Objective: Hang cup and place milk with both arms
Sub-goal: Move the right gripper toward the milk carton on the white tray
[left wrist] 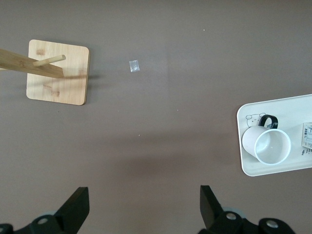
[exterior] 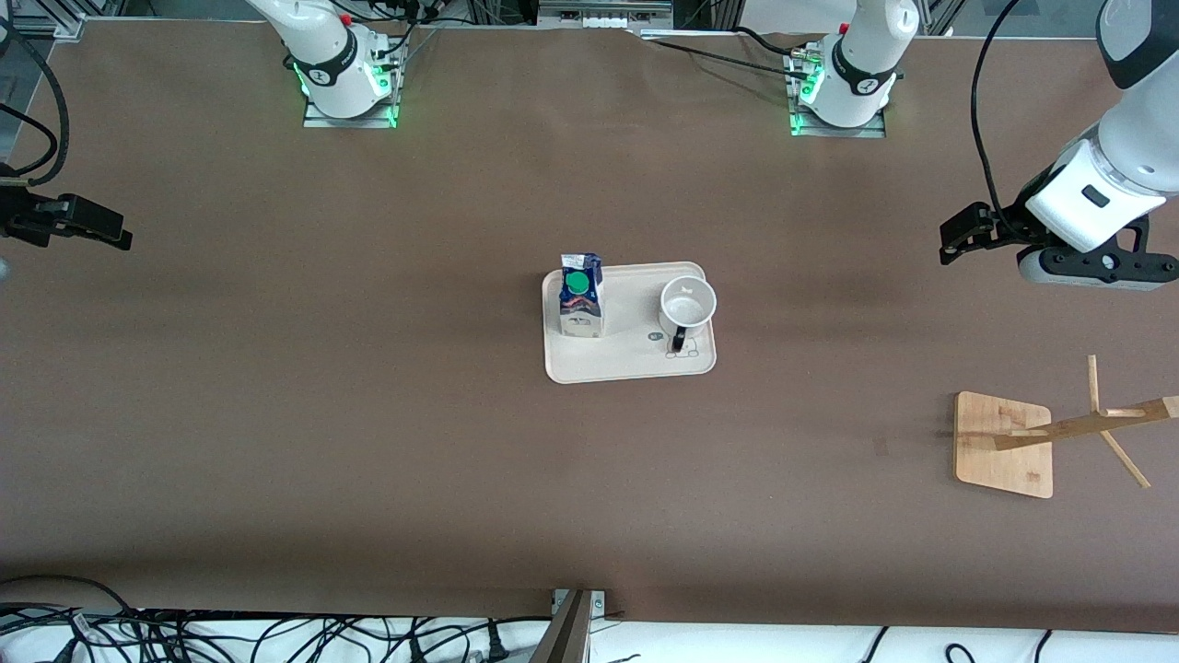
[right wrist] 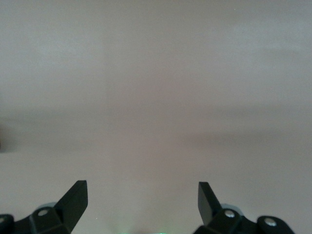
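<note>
matte brown table point(exterior: 368, 442) — rounded tray point(exterior: 636, 368), carton point(exterior: 581, 296), mug point(exterior: 687, 304).

Count of things on and over the brown table point(exterior: 368, 442)

1 tray point(exterior: 631, 364), 1 milk carton point(exterior: 581, 296), 1 cup point(exterior: 687, 305), 1 wooden rack point(exterior: 1004, 445), 2 robot arms with 2 grippers: the left gripper point(exterior: 958, 241) and the right gripper point(exterior: 115, 238).

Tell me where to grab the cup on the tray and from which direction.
Probably take the cup by its rim, coming straight down. It stands upright with its mouth open, so the wall is free to pinch. Keep off the black handle, which points toward the front camera and should stay free for hanging.
</note>
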Available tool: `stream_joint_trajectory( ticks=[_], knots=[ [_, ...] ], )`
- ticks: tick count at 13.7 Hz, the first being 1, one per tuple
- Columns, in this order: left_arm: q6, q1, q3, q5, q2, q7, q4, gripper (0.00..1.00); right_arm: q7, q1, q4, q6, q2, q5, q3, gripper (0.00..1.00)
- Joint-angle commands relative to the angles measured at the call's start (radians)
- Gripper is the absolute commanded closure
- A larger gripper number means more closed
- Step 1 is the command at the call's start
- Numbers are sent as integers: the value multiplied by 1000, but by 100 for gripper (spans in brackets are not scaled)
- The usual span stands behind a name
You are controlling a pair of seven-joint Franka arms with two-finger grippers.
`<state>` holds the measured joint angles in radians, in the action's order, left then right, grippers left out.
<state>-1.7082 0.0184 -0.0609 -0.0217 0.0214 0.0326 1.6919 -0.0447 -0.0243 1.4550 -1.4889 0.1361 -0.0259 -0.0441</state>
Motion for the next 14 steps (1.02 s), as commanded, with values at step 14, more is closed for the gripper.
stream_joint_trajectory(
  ticks=[14],
  knots=[
    [5, 0, 1, -3, 12, 3, -24, 0, 192, 355, -21, -105, 160, 204, -2, 0]
  ],
)
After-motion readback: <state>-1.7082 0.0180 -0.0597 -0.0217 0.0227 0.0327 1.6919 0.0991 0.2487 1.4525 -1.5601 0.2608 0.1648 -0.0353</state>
